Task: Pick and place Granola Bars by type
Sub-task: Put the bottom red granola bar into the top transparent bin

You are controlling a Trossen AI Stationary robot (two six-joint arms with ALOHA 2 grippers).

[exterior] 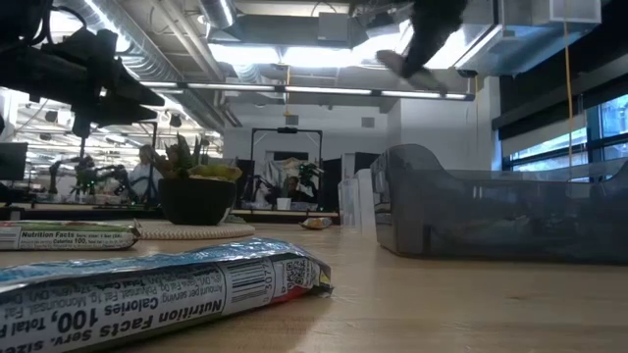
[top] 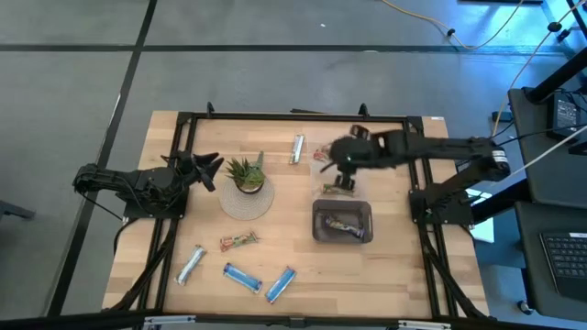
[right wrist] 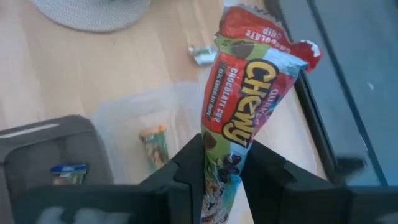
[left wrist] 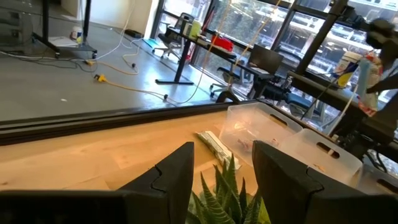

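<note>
My right gripper (right wrist: 214,171): clamped on a red Chewy bar (right wrist: 245,118), held up above the clear bin (top: 335,176)
Clear bin: far of the grey bin (top: 342,223), one green-tan bar (right wrist: 155,144) in it
Grey bin: right of centre, holds bars (top: 341,225)
My left gripper (top: 209,168): fingers apart, holding nothing, just left of the potted plant (top: 246,174)
Near edge: two blue bars (top: 241,275), a silvery-white bar (top: 190,265), a red-green bar (top: 238,241)
Far side: a silvery-white one (top: 296,148)
</note>
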